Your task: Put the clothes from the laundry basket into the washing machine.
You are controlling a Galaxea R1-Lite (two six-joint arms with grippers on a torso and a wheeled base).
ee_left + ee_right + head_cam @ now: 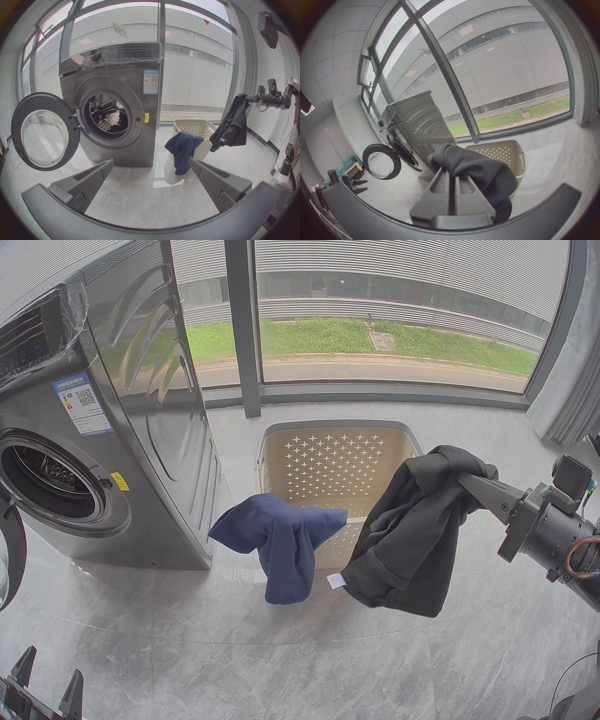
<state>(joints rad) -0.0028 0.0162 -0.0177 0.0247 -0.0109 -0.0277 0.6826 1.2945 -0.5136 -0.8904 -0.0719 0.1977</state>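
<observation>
right gripper (465, 480): clamped tight on a bunched fold at the top of a black mesh-knit garment (406, 540). In the right wrist view the two fingers (470, 193) lie nearly together with the fabric pinched between them.
black garment, look: dark, limp and crumpled, hanging in long folds. Fine perforated weave shows in the right wrist view. Small white tag (336, 580) at the lower hem.
black garment, position: hangs free in the air off the right gripper, by the right side of the basket and clear of the floor.
left gripper (49, 674): wide open, holding nothing, low and near the robot. It sits well apart from the basket and faces the machine front.
beige plastic laundry basket with star-shaped perforations (337, 425): stands on the floor just right of the machine, in front of the window.
navy blue cloth garment (281, 540): draped over the basket's near rim. Most of it hangs down the outside wall, with one flap spreading left towards the machine.
grey front-loading washing machine (156, 427): round glass door (43, 131) swung fully open, drum opening (53, 480) exposed. No clothes can be seen in the drum.
grey marble-look tile floor (250, 652): glossy.
large glass window (387, 315): grass strip and a ribbed building wall outside.
</observation>
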